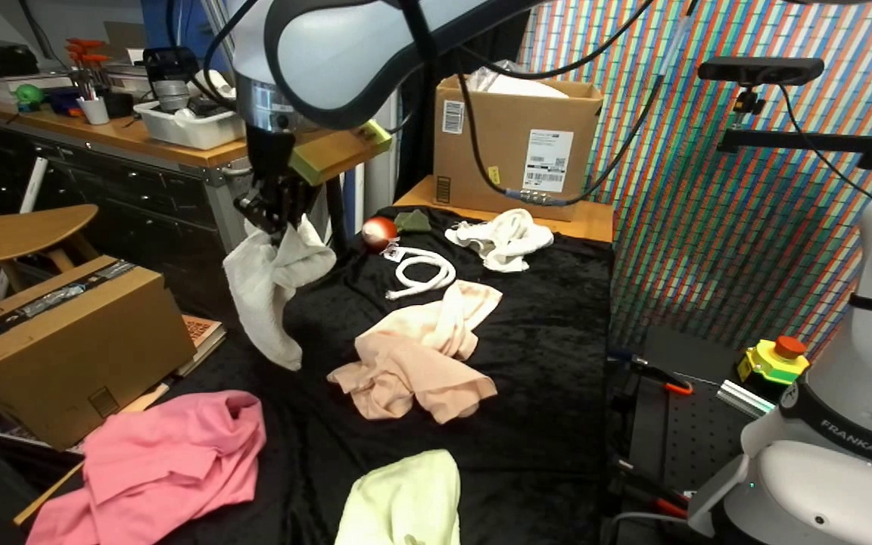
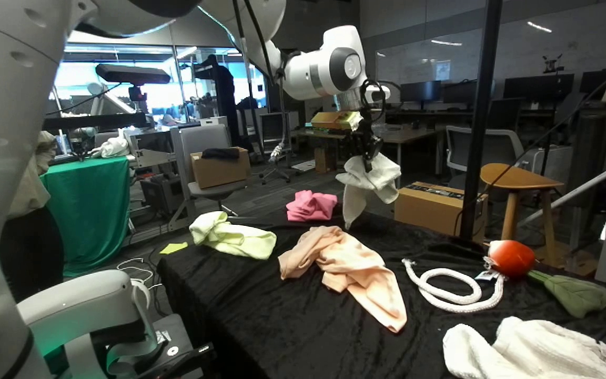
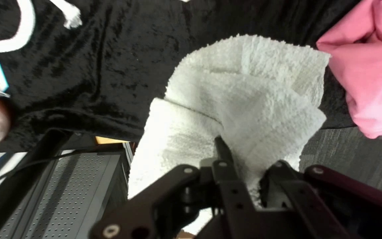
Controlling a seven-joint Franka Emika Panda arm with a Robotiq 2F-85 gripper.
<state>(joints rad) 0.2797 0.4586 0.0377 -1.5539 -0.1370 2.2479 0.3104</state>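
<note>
My gripper [image 1: 278, 224] is shut on a white cloth [image 1: 254, 276] and holds it in the air. The cloth hangs in folds, one end drooping low, in both exterior views [image 2: 356, 181]. In the wrist view the cloth [image 3: 244, 86] spreads around the gripper [image 3: 245, 157]; one fingertip shows against it and the other is covered. Below, on a black-covered table, lie a crumpled peach cloth [image 1: 413, 371], a pink cloth [image 1: 171, 462] and a pale green cloth [image 1: 406, 499]. Another white cloth [image 2: 534, 350] lies near a white rope [image 2: 461, 307] attached to a red-and-white plush [image 2: 511, 258].
A taped cardboard box [image 1: 76, 356] stands beyond the table edge by the pink cloth. A large cardboard box [image 1: 512, 151] stands at another end. A black pole [image 2: 477, 131] rises beside the table, near a wooden stool [image 2: 518, 173]. Cables hang from the arm.
</note>
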